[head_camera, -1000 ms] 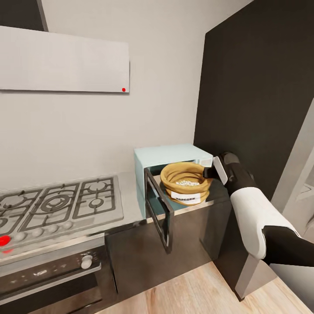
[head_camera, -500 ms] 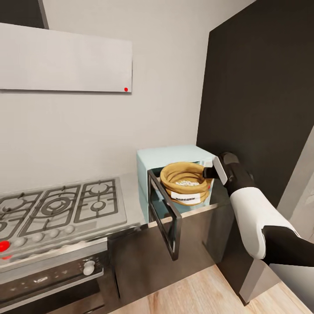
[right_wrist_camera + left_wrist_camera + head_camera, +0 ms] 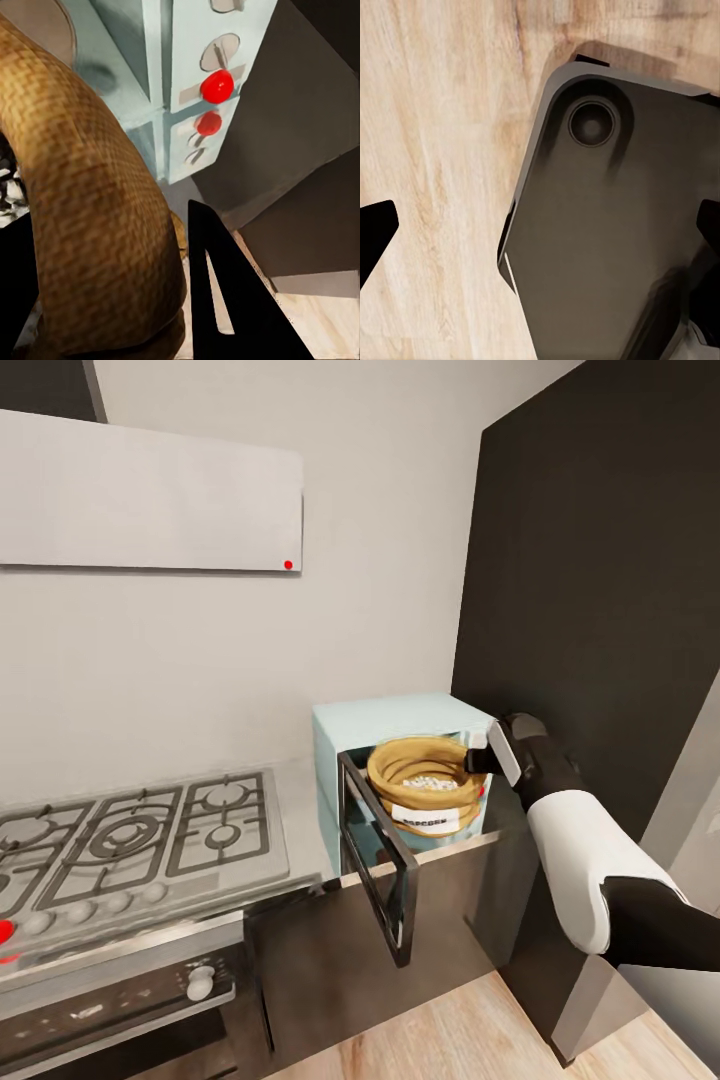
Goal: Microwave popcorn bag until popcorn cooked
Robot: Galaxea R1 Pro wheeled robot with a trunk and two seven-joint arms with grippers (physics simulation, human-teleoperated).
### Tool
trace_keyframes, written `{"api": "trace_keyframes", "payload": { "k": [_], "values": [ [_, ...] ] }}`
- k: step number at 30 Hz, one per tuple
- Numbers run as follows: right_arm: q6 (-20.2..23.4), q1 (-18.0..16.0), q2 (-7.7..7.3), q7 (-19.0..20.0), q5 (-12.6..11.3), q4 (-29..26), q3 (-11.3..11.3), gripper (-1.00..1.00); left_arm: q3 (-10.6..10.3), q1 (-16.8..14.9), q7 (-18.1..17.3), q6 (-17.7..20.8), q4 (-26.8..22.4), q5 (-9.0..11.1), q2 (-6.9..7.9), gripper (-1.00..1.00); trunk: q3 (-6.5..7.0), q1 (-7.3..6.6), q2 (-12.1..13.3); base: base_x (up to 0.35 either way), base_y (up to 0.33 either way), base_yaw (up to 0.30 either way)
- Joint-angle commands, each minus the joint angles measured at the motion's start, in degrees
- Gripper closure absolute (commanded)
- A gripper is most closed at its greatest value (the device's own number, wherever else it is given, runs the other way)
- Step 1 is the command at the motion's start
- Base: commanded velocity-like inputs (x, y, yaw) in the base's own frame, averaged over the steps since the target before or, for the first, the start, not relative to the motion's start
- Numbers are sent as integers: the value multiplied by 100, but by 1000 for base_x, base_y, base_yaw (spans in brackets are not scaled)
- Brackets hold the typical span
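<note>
The pale mint-blue microwave [image 3: 390, 715] stands on the steel countertop [image 3: 300, 810] with its dark glass door [image 3: 378, 860] swung open toward me. The mustard-tan popcorn bag [image 3: 425, 792] sits in the mouth of the opening, white label facing front, with whitish popcorn [image 3: 432, 783] inside it. My right gripper [image 3: 478, 760] is shut on the bag's right rim. In the right wrist view the thick woven rim [image 3: 97, 225] lies between the black fingers [image 3: 225, 300], with the microwave's knob panel [image 3: 214, 86] just beyond. My left gripper [image 3: 540, 232] is open, pointing down at the floor.
A gas hob [image 3: 130, 835] lies left of the microwave, above a black built-in oven [image 3: 100, 1000]. A tall dark cabinet [image 3: 600, 560] stands close on the right. A white wall unit [image 3: 150, 500] hangs above the hob. My own dark base [image 3: 607, 225] lies under the left gripper.
The camera has shifted a little. The bag and my right gripper sit slightly deeper in the microwave's opening than one second ago.
</note>
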Motion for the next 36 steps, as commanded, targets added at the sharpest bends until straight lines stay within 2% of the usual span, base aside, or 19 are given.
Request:
{"api": "trace_keyframes", "payload": {
  "k": [1, 5, 14, 36],
  "values": [
    [18, -4, 1, -36, -26, 73, -14, 100, 5, 2, 14, -10, -9, 18, -2, -100, -6, 1, -5, 0, 0, 0],
    [18, -4, -22, -48, 27, 368, -9, 100, 5, 2, 14, -10, -9, 18, -2, -100, -6, 1, -5, 0, 0, 0],
    [18, -4, -10, -48, 35, 394, 2, 100, 5, 2, 14, 1, -9, 39, -4, -100, -6, 1, -5, 16, 0, 0],
    [18, -4, 29, -48, 35, 394, 3, 100, 5, 2, 14, 7, -9, 52, -2, -100, -6, 1, -5, 217, 0, 0]
  ]
}}
